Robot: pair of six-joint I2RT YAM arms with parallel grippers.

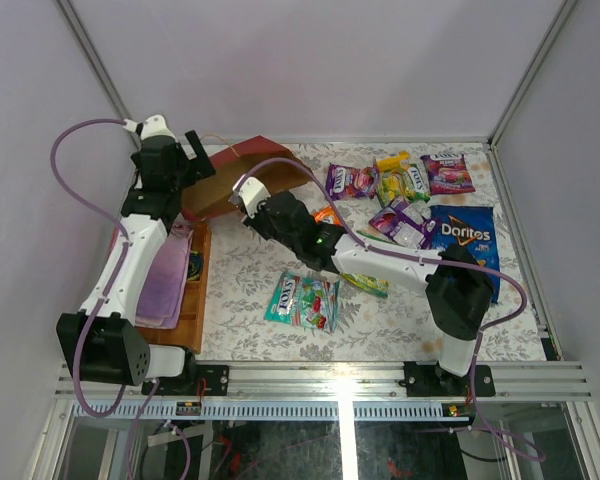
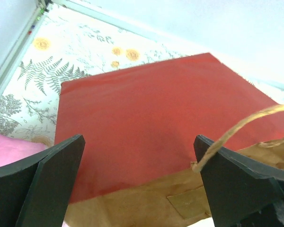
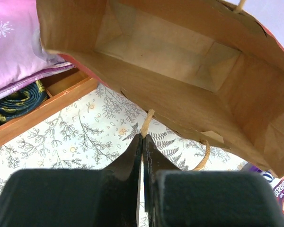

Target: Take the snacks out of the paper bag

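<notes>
1. The paper bag (image 1: 265,157) is held up, tilted, over the far-left corner of the table (image 1: 240,270), red outside up, its mouth facing the right arm
2. The left gripper (image 2: 138,139) hangs over the bag's red side with its jaws spread wide and nothing between them; one twisted cord loop curves just beside one of its fingers (image 2: 236,184)
3. The right gripper (image 3: 143,137) sits at the bag's mouth with its jaws pressed together, and the cord handle (image 3: 146,122) on the lower lip runs straight into the tips, seemingly pinched there
4. From the right wrist the brown kraft inside shows all the way to the folded bottom
5. The snacks lie out on the table: the blue Doritos bag (image 1: 463,235) near the right edge, with a purple packet (image 1: 403,222) touching its left side
6. Along the far edge sit another purple packet (image 1: 350,181), a green-yellow packet (image 1: 400,180) and a magenta packet (image 1: 447,172)
7. An orange packet (image 1: 327,214) shows partly behind the right arm, and a teal packet (image 1: 302,300) lies alone near the middle of the near edge
8. A wooden tray (image 1: 198,290) runs along the left edge, holding a flat pink-purple item (image 3: 9,42) just beside the bag
</notes>
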